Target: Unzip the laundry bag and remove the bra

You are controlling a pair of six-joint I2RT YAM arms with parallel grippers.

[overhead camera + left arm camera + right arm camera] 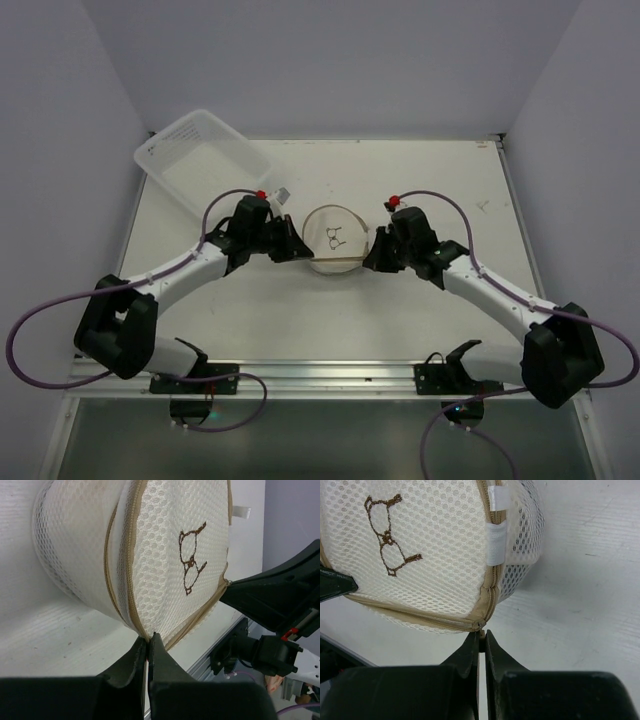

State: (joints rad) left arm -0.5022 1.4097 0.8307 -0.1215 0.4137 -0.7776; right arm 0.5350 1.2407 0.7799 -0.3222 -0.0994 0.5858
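Round cream-white mesh laundry bag (335, 240) with tan zip trim sits mid-way across the white table (450, 180), between the two arms, flat face upward (brown bra pictogram showing). Left gripper (148, 641) is clenched tight on the bag's tan rim at its left side. Right gripper (481, 636) is pinched likewise on the rim at the opposite side. Clear rectangular plastic tub (200, 160) lies back left, apart from the bag

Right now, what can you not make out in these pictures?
- Bra: seen in no view; the closed laundry bag hides any contents.
- Zip pull: both wrist views; the shut left end effector and right end effector pinch the rim, covering what they hold.
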